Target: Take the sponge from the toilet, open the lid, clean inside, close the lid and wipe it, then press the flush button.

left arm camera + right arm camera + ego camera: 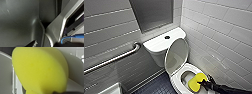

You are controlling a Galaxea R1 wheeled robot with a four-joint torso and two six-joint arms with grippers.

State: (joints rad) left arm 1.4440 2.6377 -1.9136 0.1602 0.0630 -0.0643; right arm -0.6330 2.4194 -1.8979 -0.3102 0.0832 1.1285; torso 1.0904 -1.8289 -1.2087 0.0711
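In the toilet's (156, 45) bowl: one sponge (196, 81), clamped by the right gripper (204, 84). One lid (176, 56), raised against the toilet's tank; one flush button (167, 37) atop that tank.

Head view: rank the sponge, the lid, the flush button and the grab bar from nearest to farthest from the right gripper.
1. sponge: held in the right gripper itself.
2. lid: raised, in front of the tank.
3. flush button: on top of the tank, behind the lid.
4. grab bar: far off at the picture's left.
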